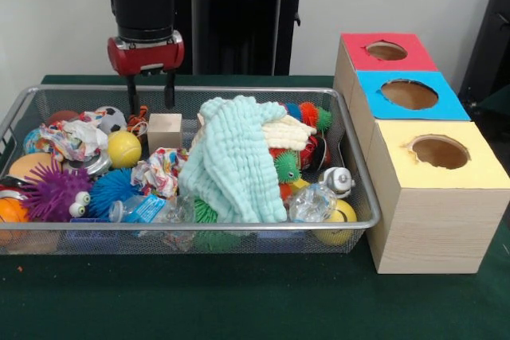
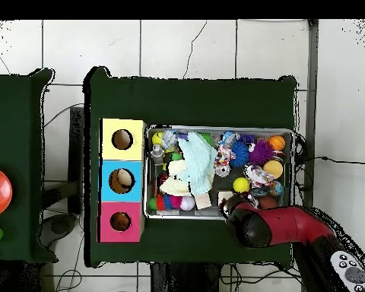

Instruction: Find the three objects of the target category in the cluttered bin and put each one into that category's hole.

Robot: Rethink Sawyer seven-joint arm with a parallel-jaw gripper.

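The gripper [image 1: 149, 90], fingers parted and empty, hangs over the far rim of the cluttered bin [image 1: 362, 189], where no plush animals show, likely buried beneath the pale green cloth [image 1: 229, 166]; soft, light, best pinched mid-body.

1. Even, bright indoor light fills both views; shadows are soft.
2. The wire bin's metal rim [image 1: 199, 90] catches pale glints.
3. The clear plastic bottle [image 1: 312, 201] shows small highlights.
4. The green table cloth [image 1: 239, 300] looks dark and matte.
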